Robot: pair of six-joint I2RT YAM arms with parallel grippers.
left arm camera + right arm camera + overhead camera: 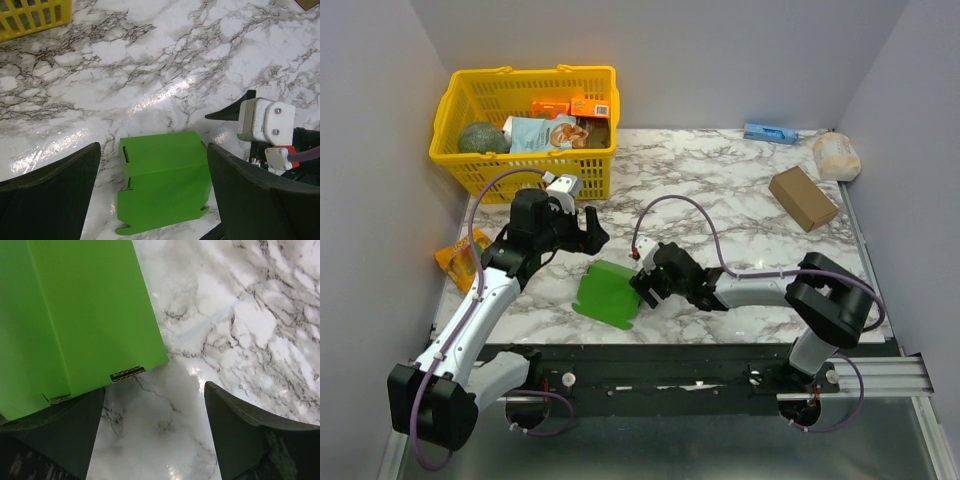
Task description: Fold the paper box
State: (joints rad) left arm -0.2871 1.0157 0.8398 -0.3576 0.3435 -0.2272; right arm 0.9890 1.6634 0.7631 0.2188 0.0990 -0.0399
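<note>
Left hand (588,230), top view: black, two fingers spread wide, holding nothing, aimed at the paper box (607,295) from its far-left side. Its white-shelled arm is bent at the elbow. Right hand (645,285) sits low, reaching in from the right with its tips at the box's right edge. It is also spread, nothing gripped. Box is bright green thin card lying on the bench (740,235) near the front edge, between both hands. Bench top is glossy white marble pattern with grey veins. Yellow plastic lattice basket (520,170) far left, packets inside. Brown cardboard box (803,197) far right.

Left wrist view: left hand (153,147) wide open, dark curved fingers (55,195) either side of the paper box (165,185), apart from it. Card shows one crease across the middle, a slot near its left edge and small notched tabs at the bottom. White housing (262,120) on the right arm is just beside the box's right edge.

Right wrist view: right hand (155,387) wide open, its gap over bare bench (240,315). Paper box (85,315) fills the upper left, smooth matte card with one long crease and cut tabs. Its lower edge overlaps the finger (55,435) on that side; cannot tell whether they touch.
</note>
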